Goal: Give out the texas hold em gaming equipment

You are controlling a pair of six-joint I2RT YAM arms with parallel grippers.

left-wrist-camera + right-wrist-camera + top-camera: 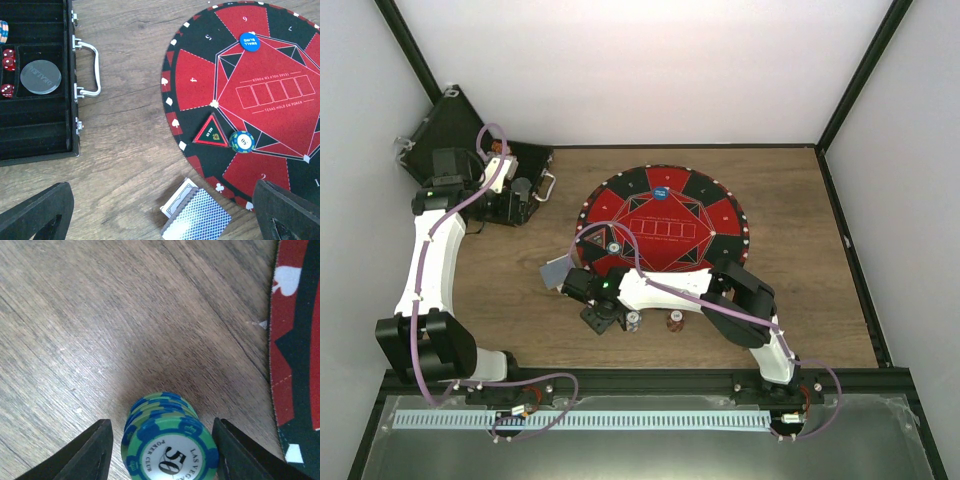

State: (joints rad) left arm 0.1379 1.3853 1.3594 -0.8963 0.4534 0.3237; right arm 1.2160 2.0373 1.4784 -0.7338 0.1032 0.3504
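Observation:
A stack of green-and-blue "50" poker chips [169, 440] stands on the wood beside the mat's edge. My right gripper [162, 450] is open around it, one finger on each side with a small gap. From above, that stack shows at the right gripper's fingers, while one other small chip stack stands just to its right. A deck of blue-backed playing cards [200, 217] lies left of the mat, with a face-up card under it. On the mat sit a green chip [241, 141] and a blue button disc [249, 40]. My left gripper [162, 200] hangs open and empty near the case.
The round red-and-black mat [720, 215] fills the table's middle, with a triangular all-in marker [212, 131] on it. The open black case [35, 135] lies at the back left, holding a grey dealer disc [40, 76] and red dice [7, 60].

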